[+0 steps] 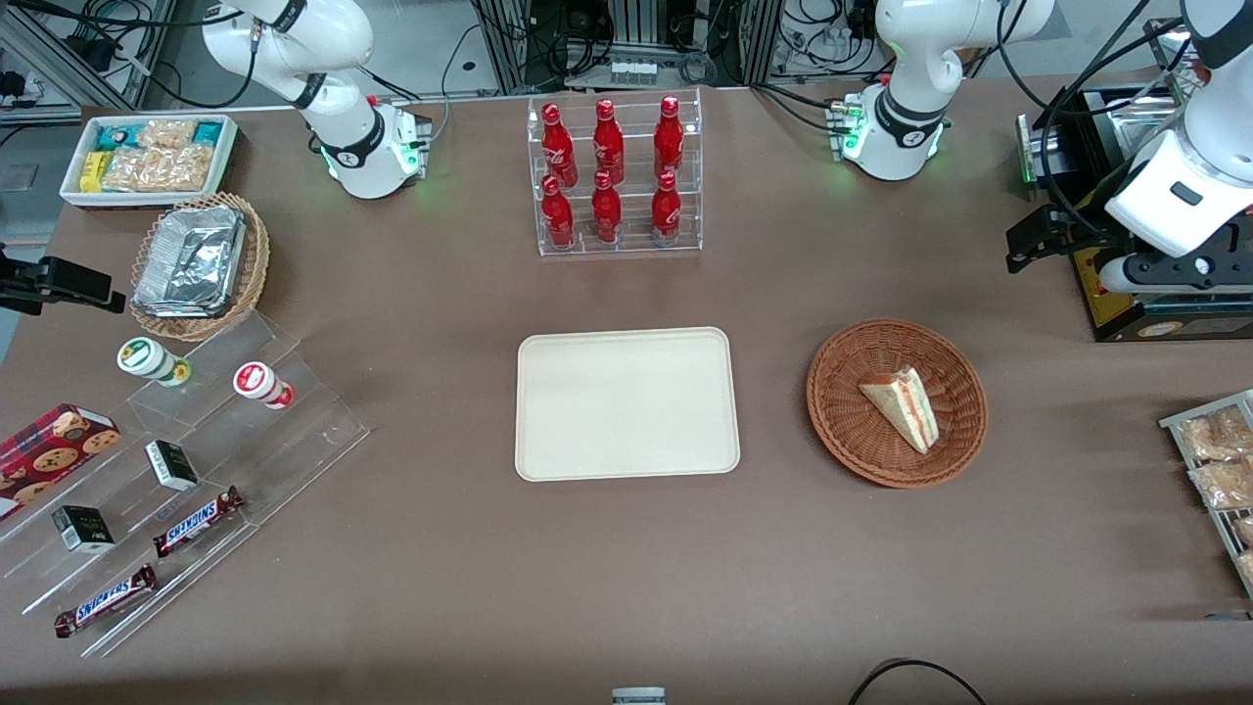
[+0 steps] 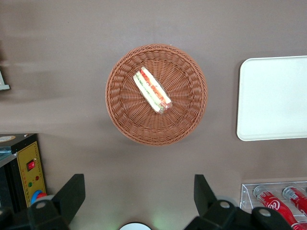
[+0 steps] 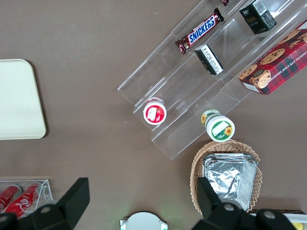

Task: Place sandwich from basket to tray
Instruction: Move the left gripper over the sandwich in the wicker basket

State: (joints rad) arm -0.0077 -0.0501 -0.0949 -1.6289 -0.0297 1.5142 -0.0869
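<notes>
Brown tabletop, woven round basket (image 2: 156,94) cradling wedge sandwich (image 2: 152,89), pincer (image 2: 139,199) spread above.

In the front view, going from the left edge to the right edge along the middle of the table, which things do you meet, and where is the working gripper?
Clear stepped stand → tray → basket holding the sandwich → gripper, fingers open, above the table at the working arm's end.

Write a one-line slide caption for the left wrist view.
Open gripper hovers above the wicker basket holding the sandwich, with the empty tray beside it.
</notes>
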